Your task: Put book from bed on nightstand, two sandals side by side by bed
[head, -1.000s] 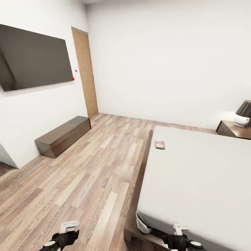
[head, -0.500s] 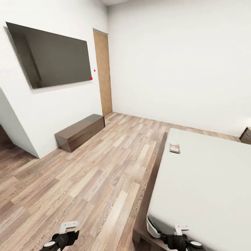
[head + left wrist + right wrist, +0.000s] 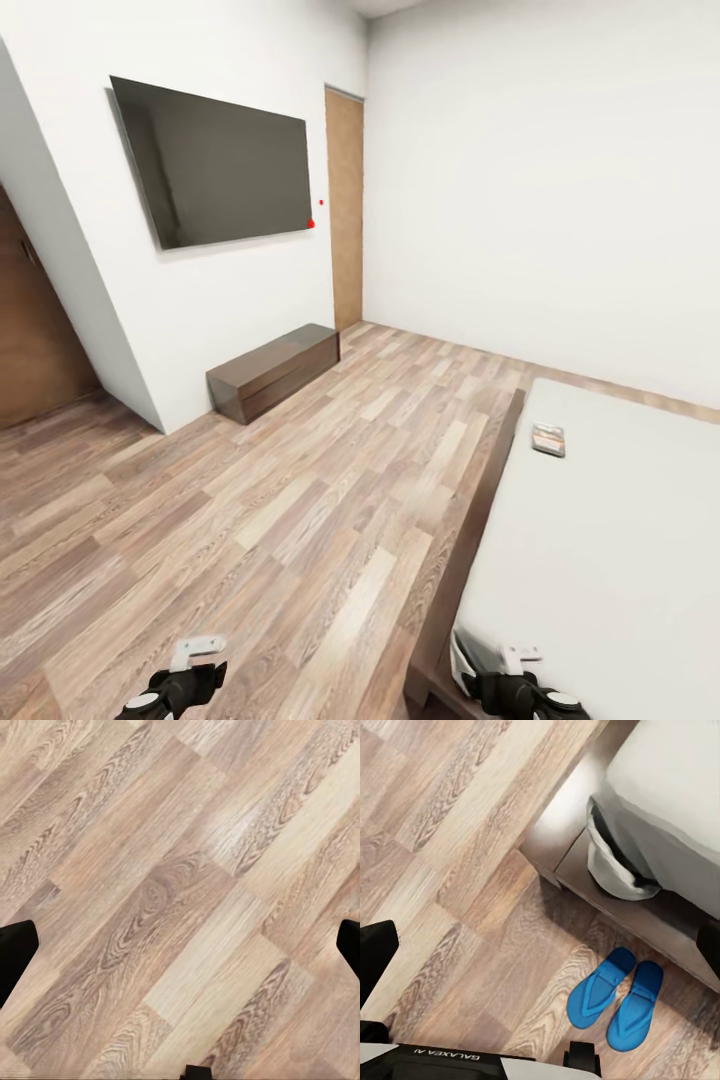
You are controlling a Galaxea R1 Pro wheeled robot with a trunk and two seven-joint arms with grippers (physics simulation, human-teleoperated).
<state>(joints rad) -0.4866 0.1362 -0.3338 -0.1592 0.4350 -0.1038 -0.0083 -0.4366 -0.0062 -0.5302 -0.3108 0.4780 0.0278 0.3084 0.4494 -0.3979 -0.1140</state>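
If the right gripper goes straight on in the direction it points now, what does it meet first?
Probably the wooden floor, beside the two sandals lying together near the bed corner. The right gripper looks open; depth is unclear.

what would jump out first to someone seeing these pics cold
Probably the two sandals, bright blue against the wood floor, lying side by side close to the corner of the bed in the right wrist view. In the head view, the big dark TV on the white wall stands out, as does the small book lying on the pale mattress near its edge.
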